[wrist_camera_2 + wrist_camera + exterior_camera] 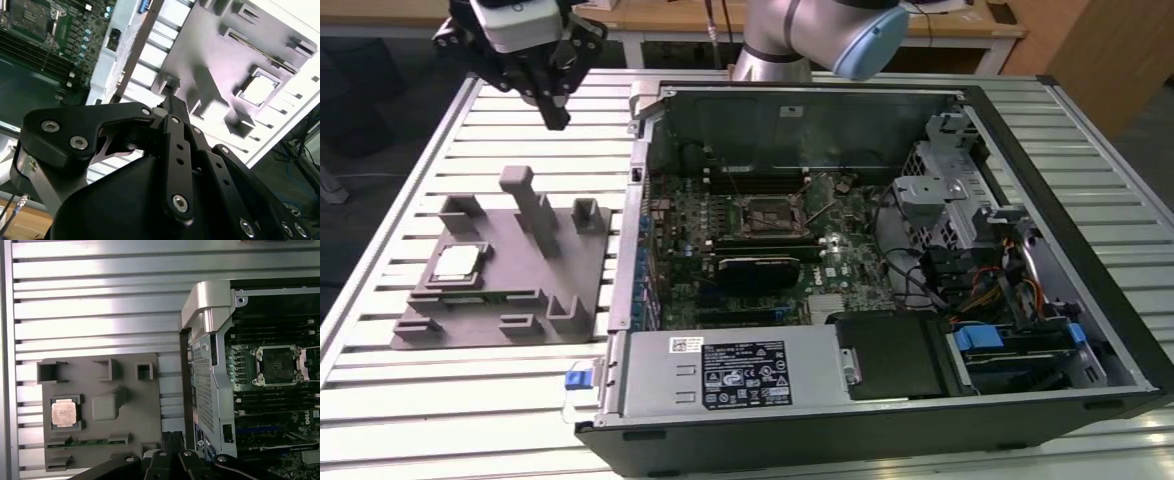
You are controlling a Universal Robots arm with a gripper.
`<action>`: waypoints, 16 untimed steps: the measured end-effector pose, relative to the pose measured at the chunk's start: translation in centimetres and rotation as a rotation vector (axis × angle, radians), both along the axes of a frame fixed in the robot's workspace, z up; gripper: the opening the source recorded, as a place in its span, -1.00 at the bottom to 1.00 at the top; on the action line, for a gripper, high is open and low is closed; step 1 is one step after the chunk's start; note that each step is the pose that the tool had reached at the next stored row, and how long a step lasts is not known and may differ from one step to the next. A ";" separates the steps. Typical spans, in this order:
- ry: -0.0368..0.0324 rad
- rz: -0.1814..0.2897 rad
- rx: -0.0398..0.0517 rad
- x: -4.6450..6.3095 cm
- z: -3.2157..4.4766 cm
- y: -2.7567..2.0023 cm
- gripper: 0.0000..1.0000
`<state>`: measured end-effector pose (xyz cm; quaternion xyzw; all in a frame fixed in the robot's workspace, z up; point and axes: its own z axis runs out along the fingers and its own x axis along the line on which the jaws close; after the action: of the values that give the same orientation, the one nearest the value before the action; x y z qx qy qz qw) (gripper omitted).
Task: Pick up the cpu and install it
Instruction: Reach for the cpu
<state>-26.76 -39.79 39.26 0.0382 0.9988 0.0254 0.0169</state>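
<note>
With gripper (556, 118) closed on nothing, well apart from cpu (456, 263) seated in fixture plate (470, 332): risk of clipping upright posts (534, 205) or skewing it through off-centre approach.

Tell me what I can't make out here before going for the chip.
- Silvery square cpu in the grey plastic fixture plate: orientation mark too small in the first wrist view, washed out by glare in the second wrist view.
- Dark metal-framed socket: contacts too small in the exterior and first wrist views.
- Black gripper: its body hides part of the fixture plate in the second wrist view.
</note>
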 end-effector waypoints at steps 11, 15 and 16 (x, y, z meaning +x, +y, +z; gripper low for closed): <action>0.0000 -0.003 0.0000 -3.2 -0.01 0.00 -0.79; 0.0000 -0.004 0.0000 -4.3 -0.02 0.00 -0.79; 0.0000 -0.004 0.0000 -4.6 -0.02 0.00 -0.79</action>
<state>-31.36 -39.79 39.24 0.0401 0.9987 0.0254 0.0169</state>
